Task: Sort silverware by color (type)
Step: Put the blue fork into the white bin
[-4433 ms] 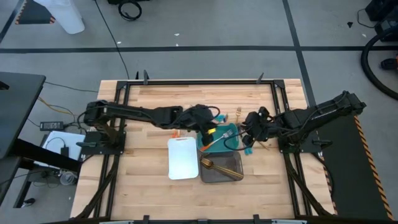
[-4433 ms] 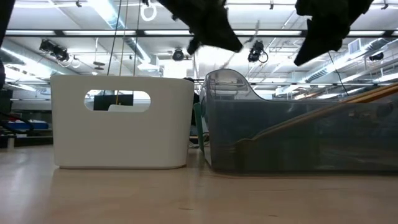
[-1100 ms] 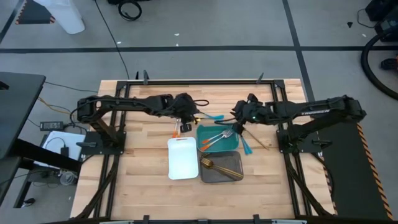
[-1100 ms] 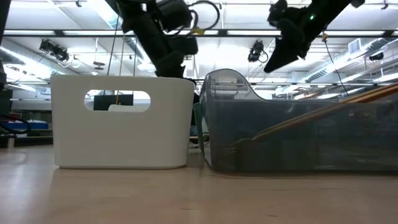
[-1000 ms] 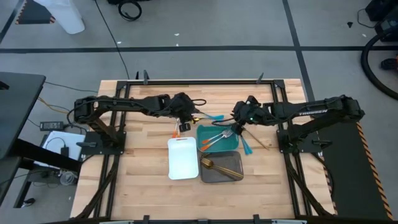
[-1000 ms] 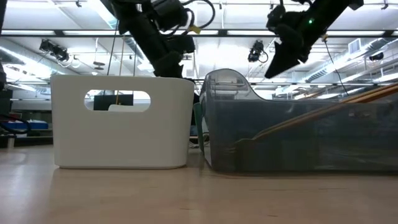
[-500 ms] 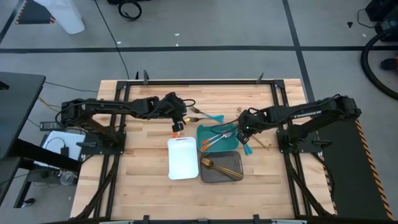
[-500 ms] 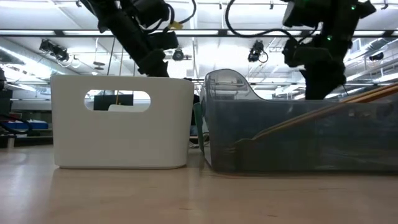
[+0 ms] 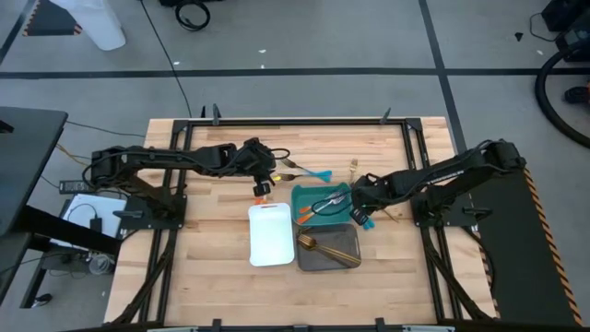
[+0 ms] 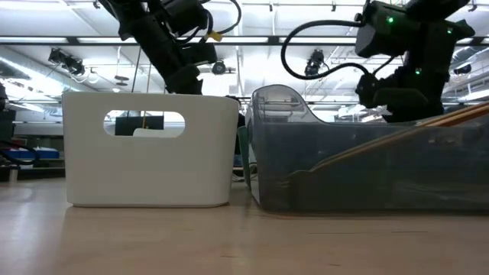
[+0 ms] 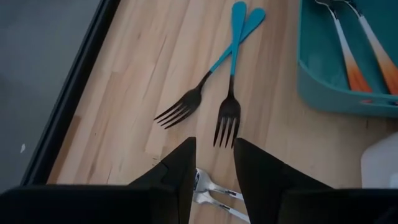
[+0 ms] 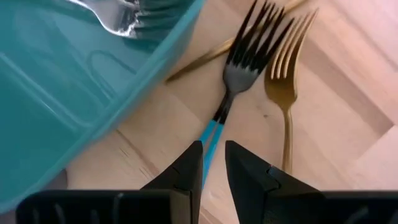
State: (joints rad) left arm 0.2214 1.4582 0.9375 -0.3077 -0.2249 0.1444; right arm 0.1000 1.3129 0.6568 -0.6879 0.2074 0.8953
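Two blue-handled forks [image 9: 309, 172] lie crossed on the wood; they also show in the left wrist view [image 11: 214, 93]. My left gripper [image 9: 264, 181] is a little open above silver fork heads [image 11: 211, 188] whose orange handles [image 9: 261, 194] lie by the white tray. My right gripper [image 9: 356, 207] is low beside the teal tray, a little open, its fingers on either side of the blue handle of a dark fork [image 12: 239, 74]. A gold fork [image 12: 283, 93] lies beside that fork. Orange-handled forks [image 9: 318, 205] lie in the teal tray. Gold utensils [image 9: 324, 248] lie in the grey tray.
The white tray [image 9: 271, 242], teal tray [image 9: 343, 190] and grey tray [image 9: 346, 260] stand together at the table's middle. Another gold utensil [image 9: 354, 167] lies farther back. In the low view the white tray [image 10: 149, 183] and grey tray [image 10: 367, 168] fill the foreground.
My left gripper has gone a little toward the table's left edge and now stays over the orange-handled forks. My right gripper has gone toward the near edge and down, to the blue-handled fork beside the teal tray's right side.
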